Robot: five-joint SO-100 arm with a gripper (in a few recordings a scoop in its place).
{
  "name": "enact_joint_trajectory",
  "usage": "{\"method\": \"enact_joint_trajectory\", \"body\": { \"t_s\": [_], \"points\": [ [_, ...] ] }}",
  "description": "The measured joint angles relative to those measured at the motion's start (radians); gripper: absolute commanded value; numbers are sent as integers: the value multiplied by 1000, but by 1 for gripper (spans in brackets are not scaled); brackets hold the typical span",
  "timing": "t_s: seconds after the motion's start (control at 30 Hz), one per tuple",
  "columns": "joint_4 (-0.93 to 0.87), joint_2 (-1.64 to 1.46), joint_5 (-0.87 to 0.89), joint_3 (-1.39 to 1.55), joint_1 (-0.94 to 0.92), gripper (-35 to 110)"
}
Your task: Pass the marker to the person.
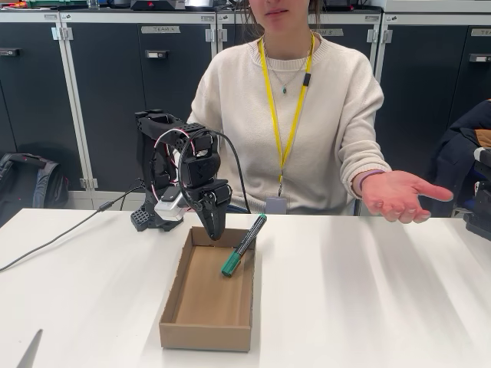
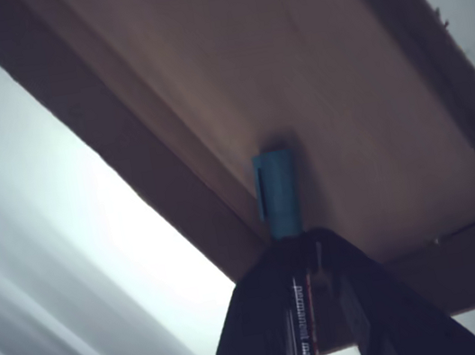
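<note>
in the fixed view the arm (image 1: 180,180) is standing at the far side of a white table (image 1: 368,291), left of centre in the frame, bending down so that its gripper (image 1: 213,227) is dipping toward the far end of an open cardboard tray (image 1: 207,336). the marker (image 1: 244,245) is lying tilted in the tray, its green cap low on the tray floor and its other end leaning up over the tray's right wall, just right of the gripper tip. from this view i cannot tell whether the gripper is touching it.

in the wrist view the marker (image 2: 284,224) is running up from the bottom centre of the frame, black barrel with white lettering showing past the dark fingers (image 2: 255,338), the cap resting against the tray (image 2: 322,81) floor near one wall. the barrel is lying beyond the jaws, which are not clenched on it, but whether they are shut or standing open i cannot tell.

the person (image 1: 295,107) is sitting behind the table at upper centre, holding an open hand (image 1: 399,195) palm up at the right of the frame, well apart from the marker.
</note>
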State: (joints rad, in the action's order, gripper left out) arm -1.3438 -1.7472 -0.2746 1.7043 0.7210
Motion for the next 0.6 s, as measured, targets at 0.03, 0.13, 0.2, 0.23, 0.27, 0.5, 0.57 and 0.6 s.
{"method": "enact_joint_trajectory", "body": {
  "t_s": [0.03, 0.13, 0.2, 0.23, 0.27, 0.5, 0.57, 0.6],
  "points": [
    [-5, 8, 5, -5, 17, -2],
    [-9, 25, 5, -5, 52, -2],
    [-9, 40, 20, -5, 58, -2],
    [-9, 51, 20, -5, 66, -2],
    [-9, 64, 20, -5, 72, -2],
    [-2, 172, 25, -15, 83, -2],
    [0, 186, 25, -28, 86, -2],
    [0, 186, 23, -29, 94, -2]
  ]
}}
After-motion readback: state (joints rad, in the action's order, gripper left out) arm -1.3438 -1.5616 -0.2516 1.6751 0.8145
